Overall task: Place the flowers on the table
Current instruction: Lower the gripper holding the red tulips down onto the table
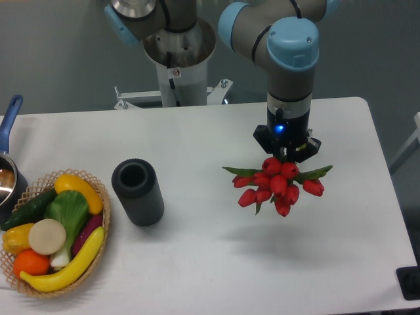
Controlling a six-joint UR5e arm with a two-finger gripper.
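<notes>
Fixed camera view: jaws clenched on the flowers (278,183), fingertips mostly hidden behind the red buds, so only the grip at the top of the bunch is readable. Gripper (286,155) points straight down, blue light lit on its body, hanging from the arm (287,59) with its grey links and pale blue joint caps. Flowers held off the surface, buds fanned toward the camera, green leaves sticking out left and right; faint shadow on the table (197,262) below and in front of them. Bunch sits over the right-centre of the white tabletop, well apart from everything else. Dark cylinder (138,191) stands left of centre, open top tilted toward the camera. Wicker basket (98,230) at the front-left edge, holding banana, yellow pepper, cucumber, orange and other produce. Pot with a blue handle (10,118) at the far left edge, partly cut off. Arm's base pedestal (177,65) behind the table.
</notes>
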